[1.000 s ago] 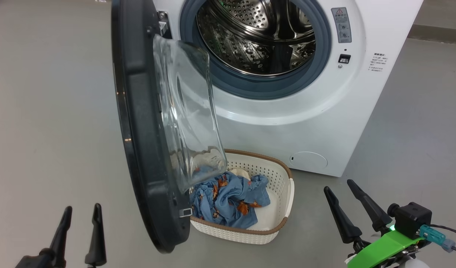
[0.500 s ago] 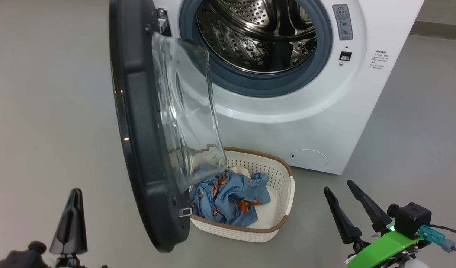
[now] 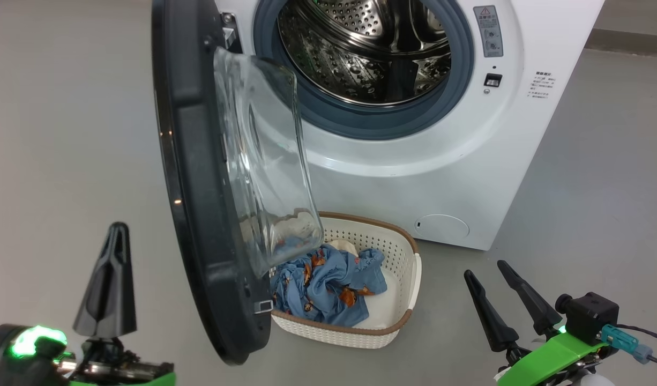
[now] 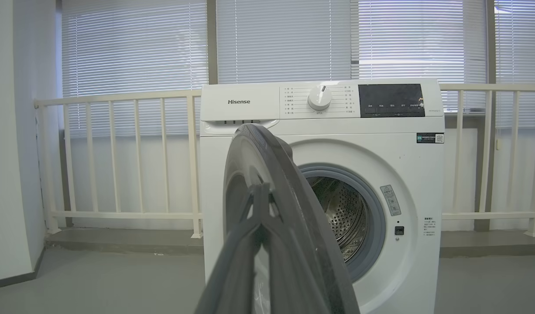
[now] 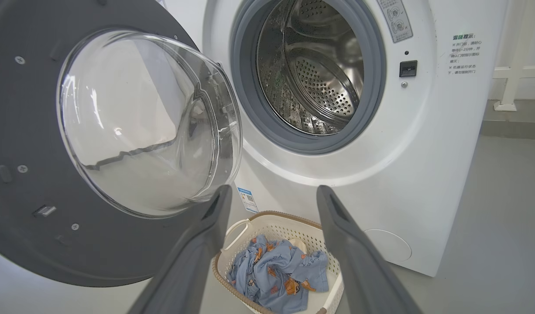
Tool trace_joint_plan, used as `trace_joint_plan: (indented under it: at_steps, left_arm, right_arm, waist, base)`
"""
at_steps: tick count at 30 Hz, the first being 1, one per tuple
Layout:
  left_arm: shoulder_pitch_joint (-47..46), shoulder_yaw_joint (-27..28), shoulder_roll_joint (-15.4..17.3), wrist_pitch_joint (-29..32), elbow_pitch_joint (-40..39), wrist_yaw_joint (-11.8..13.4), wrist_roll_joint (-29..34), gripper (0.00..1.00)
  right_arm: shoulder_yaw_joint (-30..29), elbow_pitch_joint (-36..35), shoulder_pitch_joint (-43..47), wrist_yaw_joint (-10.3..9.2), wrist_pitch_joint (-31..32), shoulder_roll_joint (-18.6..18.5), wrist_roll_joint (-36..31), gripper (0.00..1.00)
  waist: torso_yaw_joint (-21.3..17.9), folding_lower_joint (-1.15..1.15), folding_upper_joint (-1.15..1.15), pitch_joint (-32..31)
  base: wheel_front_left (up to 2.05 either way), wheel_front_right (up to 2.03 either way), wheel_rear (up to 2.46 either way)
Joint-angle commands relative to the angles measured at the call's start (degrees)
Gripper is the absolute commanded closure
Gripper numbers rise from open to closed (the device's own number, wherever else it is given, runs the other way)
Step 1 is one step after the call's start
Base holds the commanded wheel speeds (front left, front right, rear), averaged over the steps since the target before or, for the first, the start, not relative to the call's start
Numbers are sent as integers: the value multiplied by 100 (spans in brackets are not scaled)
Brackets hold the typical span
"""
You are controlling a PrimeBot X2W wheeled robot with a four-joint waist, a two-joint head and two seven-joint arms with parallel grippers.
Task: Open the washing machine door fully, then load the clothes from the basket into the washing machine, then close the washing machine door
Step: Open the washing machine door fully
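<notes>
The washing machine door (image 3: 200,187) is found partly open, standing roughly edge-on to the head view, with its lower free edge hanging over the left end of the basket (image 3: 409,268). The clothes (image 3: 328,284) lie bunched inside the basket, on the floor just in front of the washing machine (image 3: 414,177).

The left gripper (image 3: 117,229) is clenched on nothing, its two fingers pressed together, and is held to the left of the door's outer face, apart from it. The right gripper (image 3: 484,268) is released, fingers spread, and is held to the right of the basket.

The door is judged rigid and fairly heavy, swinging only about its hinge. Its glossy outer face is likely slippery, and the glass bowl (image 3: 264,161) should not be loaded. Contact is best made on the dark frame at the free edge, near the latch (image 3: 264,306), farthest from the hinge. The clothes are judged soft, light and limp; a raised fold is best pinched.
</notes>
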Motion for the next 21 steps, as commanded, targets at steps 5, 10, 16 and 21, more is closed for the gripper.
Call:
trace_joint_plan:
  at_steps: [5,10,16,21]
  left_arm:
    - [-245,-215,130,9,-579,-19,-8,100]
    - [-236,-668,146,112,-795,-19,-22,100]
    - [-195,-1226,96,301,-766,-19,-146,100]
    - [-177,-1700,37,353,-425,-19,-266,100]
  right_arm:
    - [135,-112,-116,17,-69,-41,6,0]
    - [177,-107,-139,17,-69,-55,18,0]
    - [229,-94,-182,17,-69,-56,32,0]
    - [252,-71,-234,17,-69,-47,47,0]
  waist:
    - [-13,0,0,30]
    - [-16,0,0,44]
    - [-49,0,0,77]
    - [-114,0,0,121]
  base:
    - [0,0,0]
    - [0,0,0]
    - [0,0,0]
    - [0,0,0]
